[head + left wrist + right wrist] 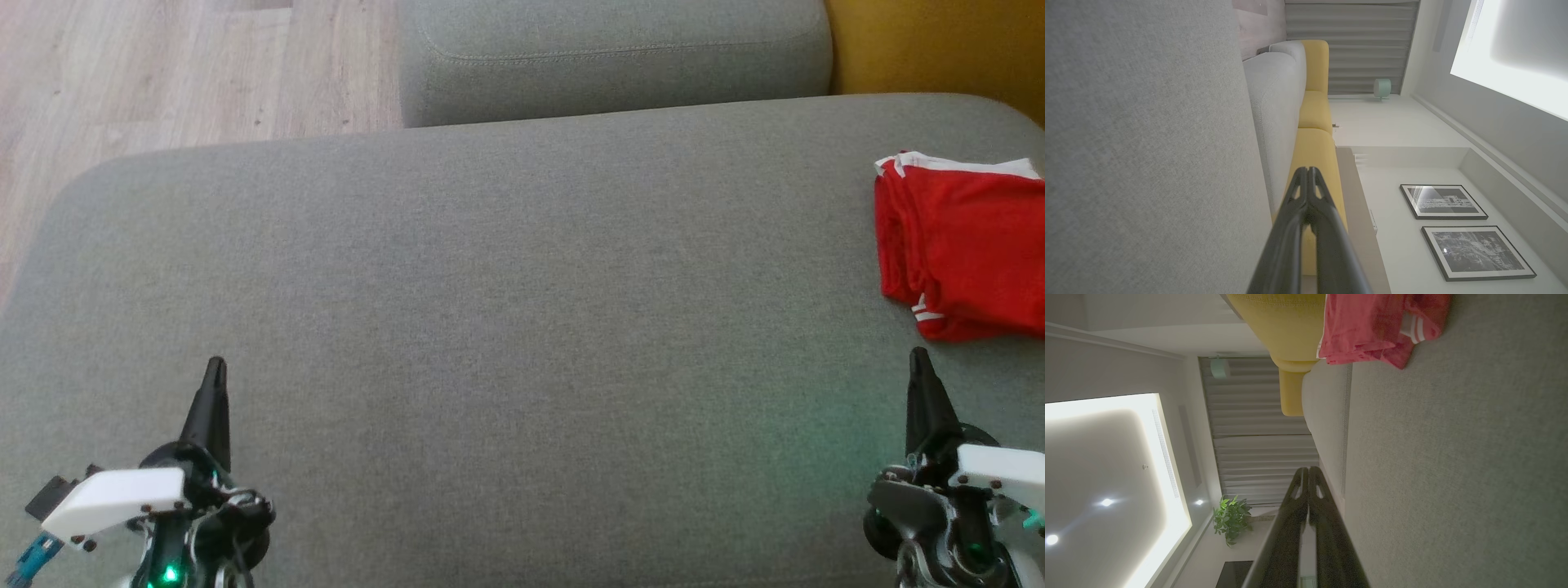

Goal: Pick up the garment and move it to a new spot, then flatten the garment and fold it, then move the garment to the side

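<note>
Seen from the robot's head, pale wooden floor point(163, 73) fills the upper left corner. At the lower left the left gripper point(215, 365) points up the picture above a wide grey seat cushion point(522, 286), its two dark fingers pressed together into one thin point and holding nothing; the left wrist view shows the same fingers meeting at their tips. The grey cushion stretches across the middle of the scene, with a second grey cushion point(612, 57) behind it at the top. At the lower right the right gripper point(919, 356) also points up the picture, its fingers likewise closed tight against each other and empty, as the right wrist view confirms. Just beyond its tip, not touching it, the red garment point(963, 245) lies on the far right of the grey seat as a compact, layered bundle with white stripes at its edges, partly cut off by the picture's right edge. A yellow cushion point(939, 49) sits in the upper right corner behind it.
</note>
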